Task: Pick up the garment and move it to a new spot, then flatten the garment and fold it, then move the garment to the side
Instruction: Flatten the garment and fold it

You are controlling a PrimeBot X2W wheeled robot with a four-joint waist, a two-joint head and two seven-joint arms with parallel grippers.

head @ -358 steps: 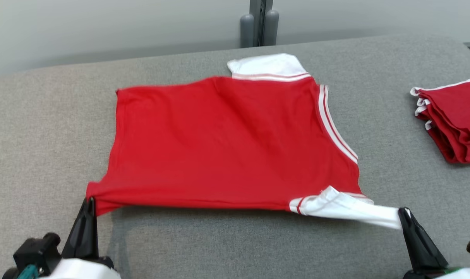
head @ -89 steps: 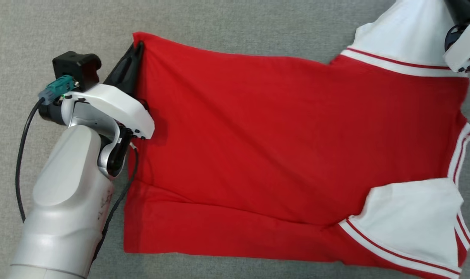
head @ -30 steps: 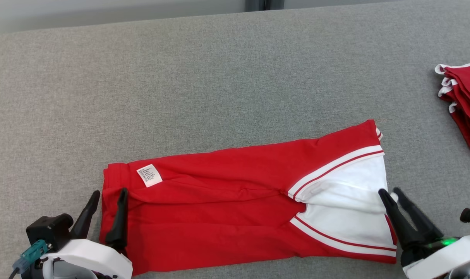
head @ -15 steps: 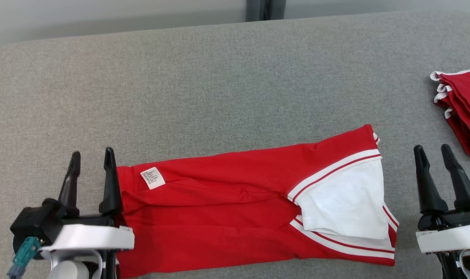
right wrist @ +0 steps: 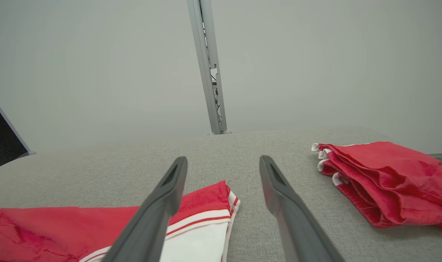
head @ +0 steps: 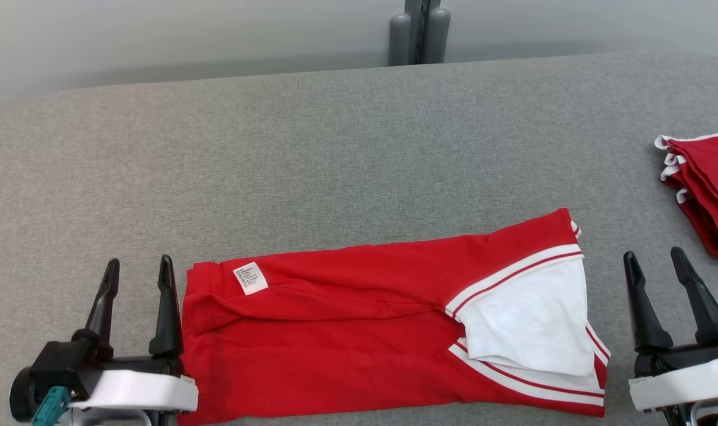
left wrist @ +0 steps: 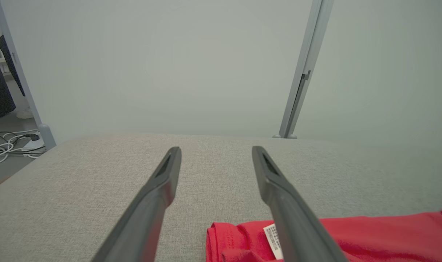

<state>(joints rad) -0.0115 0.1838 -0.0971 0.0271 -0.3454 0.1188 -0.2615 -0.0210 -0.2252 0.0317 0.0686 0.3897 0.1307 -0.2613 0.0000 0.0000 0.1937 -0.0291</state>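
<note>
– Across the lower middle of the head view, what lies on the counter (head: 335, 148)?

– One garment (head: 347, 331), red with white trim, folded into a long band. Its long axis runs left to right across the frame, with the hem end at the left and the white sleeve (head: 530, 325) end at the right.

– And the jaws?

– Two pairs, both spread wide and holding nothing, fingers pointing up the frame. At lower left, the left jaws stand just beside the hem end. At lower right, the right jaws stand near the sleeve end, with a strip of bare counter between. The band lies between the two pairs, crosswise to their fingers.

– Which pair is nearer?

– The left, by a little. In the left wrist view the hem corner sits at lower right, passing under the right-hand finger. In the right wrist view the sleeve end sits at lower left, passing under the left-hand finger.

– So the coming move?

– My guess is an end-over-end fold along that axis, so each pair would need to reach inward to its own end.

– Count it all.

– One counter. One garment laid out. One stack (head: 711, 183) of folded red garments at the right edge, well apart; I cannot tell how many are in it. Two pairs of jaws. One white label (head: 251, 278) near the hem end.
</note>
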